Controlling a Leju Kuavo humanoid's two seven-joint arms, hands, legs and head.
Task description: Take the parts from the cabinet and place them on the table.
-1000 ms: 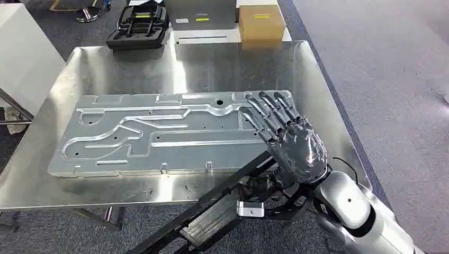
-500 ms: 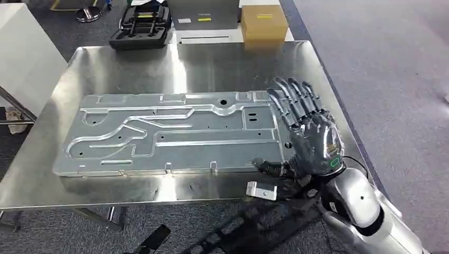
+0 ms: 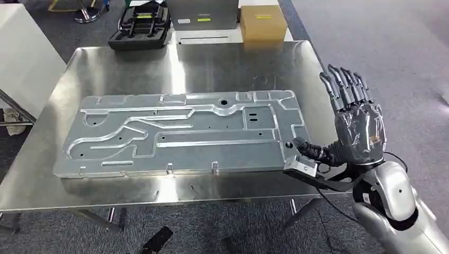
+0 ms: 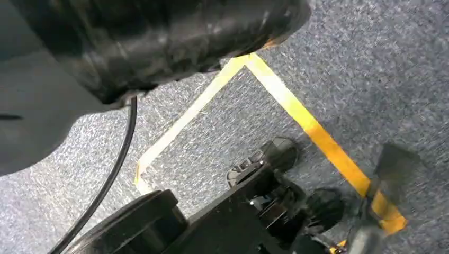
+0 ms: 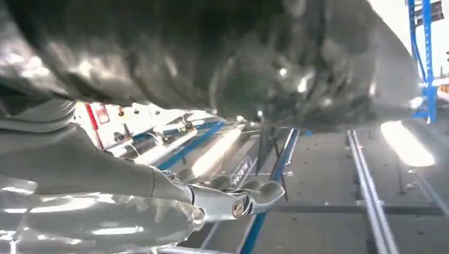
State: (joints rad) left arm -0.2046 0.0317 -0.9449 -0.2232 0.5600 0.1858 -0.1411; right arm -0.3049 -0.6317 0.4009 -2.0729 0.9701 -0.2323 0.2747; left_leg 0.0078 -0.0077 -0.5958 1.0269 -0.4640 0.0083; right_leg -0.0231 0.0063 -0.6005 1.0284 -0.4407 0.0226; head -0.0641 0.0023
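A large machined aluminium plate with grooves and holes lies flat across the steel table. My right hand is raised just past the plate's right end, over the table's right edge. Its fingers are stretched up and apart, and it holds nothing and touches nothing. In the right wrist view the same hand is a dark blurred mass close to the lens. The left wrist view looks down at grey carpet with yellow tape, and my left hand is a dark blur whose fingers I cannot make out.
A black moulded case, a grey box and a brown cardboard box stand beyond the table's far edge. A white cabinet side is at the left. Grey carpet runs along the table's right side.
My right hand has lifted off the plate's right end and moved right and up, past the table edge. The plate stays flat on the table.
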